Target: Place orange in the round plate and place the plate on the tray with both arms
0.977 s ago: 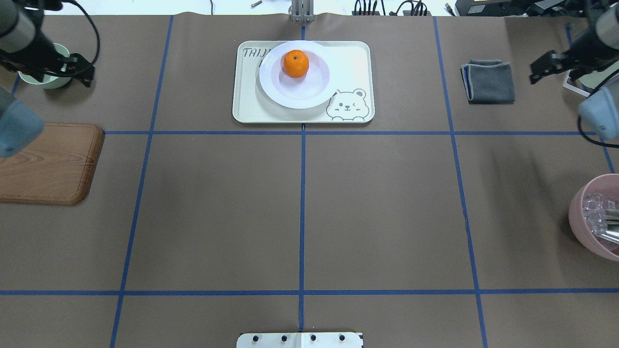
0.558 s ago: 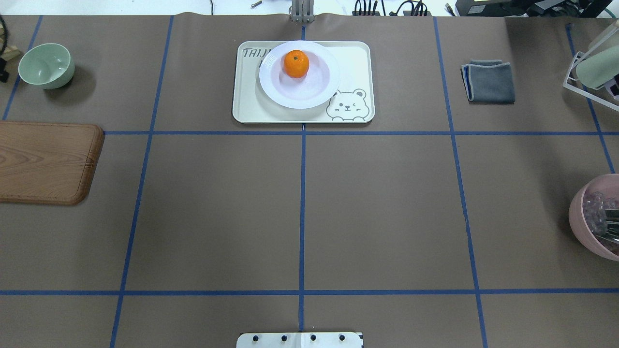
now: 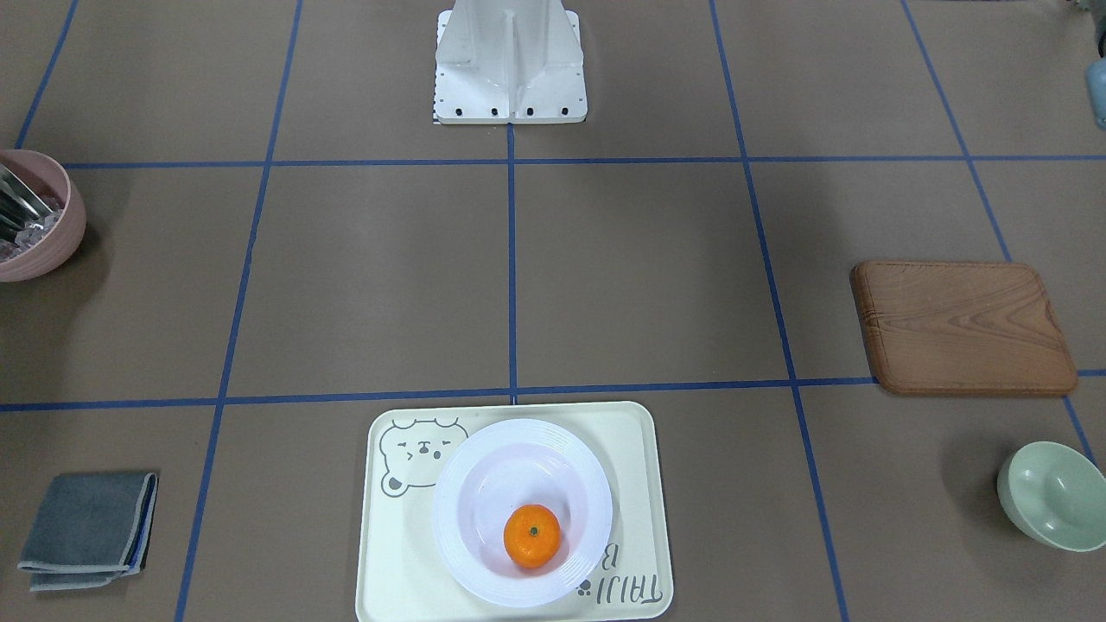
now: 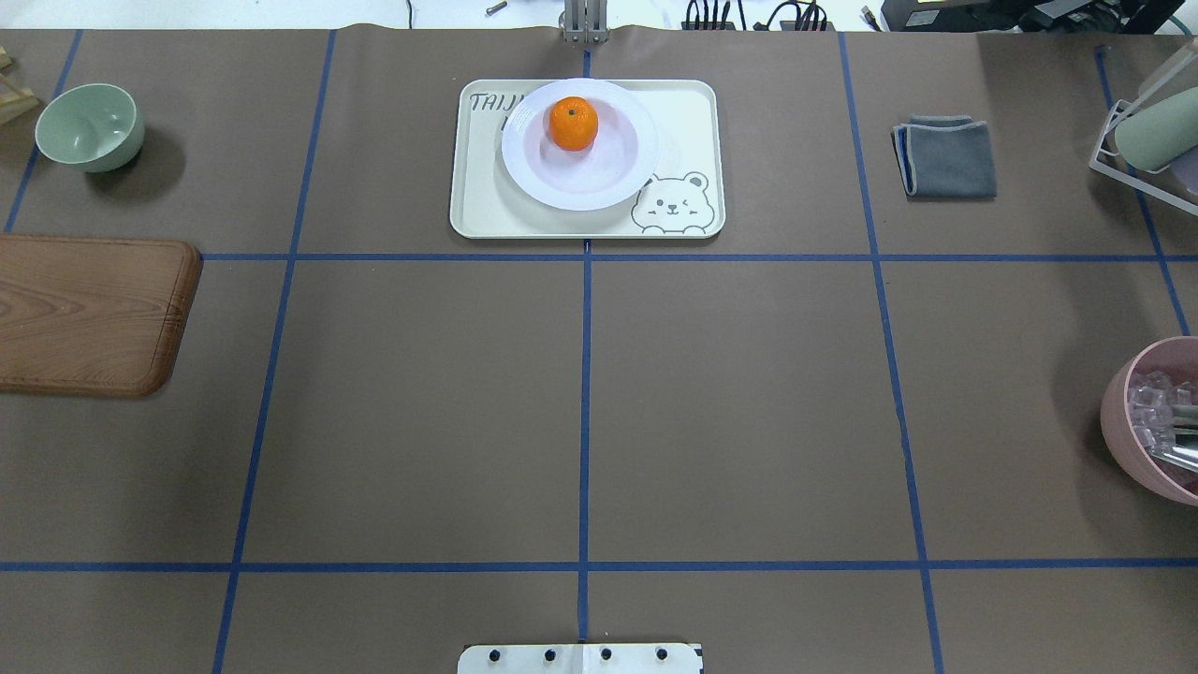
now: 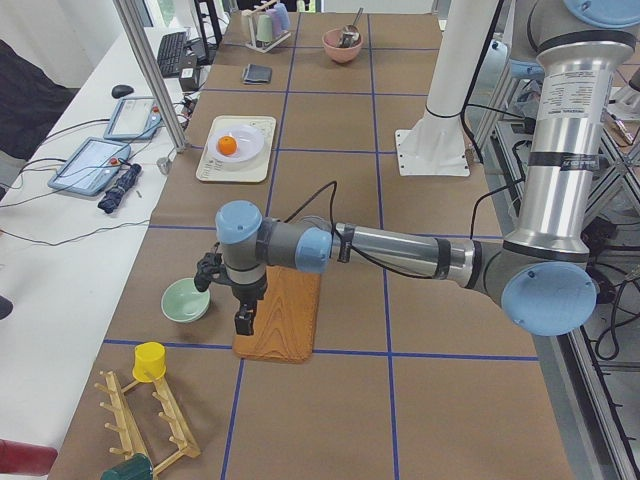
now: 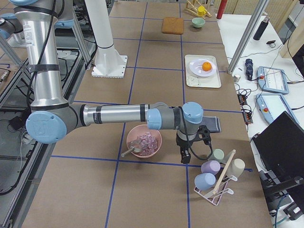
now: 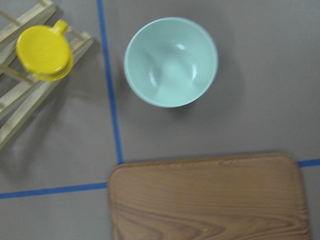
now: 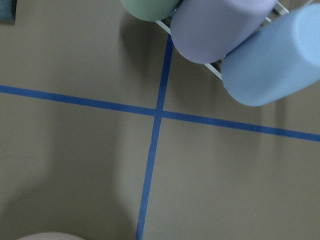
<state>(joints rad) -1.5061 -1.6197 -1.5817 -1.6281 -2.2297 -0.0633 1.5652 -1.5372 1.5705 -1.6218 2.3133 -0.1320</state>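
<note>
The orange (image 4: 573, 124) lies inside the round plate (image 4: 524, 173), which rests on the tray (image 4: 688, 122) at the table's far middle. The front-facing view shows the same: orange (image 3: 531, 536) in the plate (image 3: 458, 484) on the tray (image 3: 397, 570). My left gripper (image 5: 226, 300) hangs over the gap between the green bowl and the wooden board, far from the tray. My right gripper (image 6: 194, 146) hangs between the pink bowl and the cup rack. Only the side views show the grippers, and both are open.
A pale green bowl (image 4: 89, 126) and a wooden board (image 4: 84, 314) sit at the left edge. A folded grey cloth (image 4: 947, 157), a cup rack (image 4: 1146, 140) and a pink bowl (image 4: 1156, 421) holding clear pieces sit on the right. A yellow cup (image 7: 44, 52) hangs on a wooden rack.
Both arms have pulled outward and left the overhead view, uncovering the green bowl and the cup rack. Orange, plate and tray have not moved.
</note>
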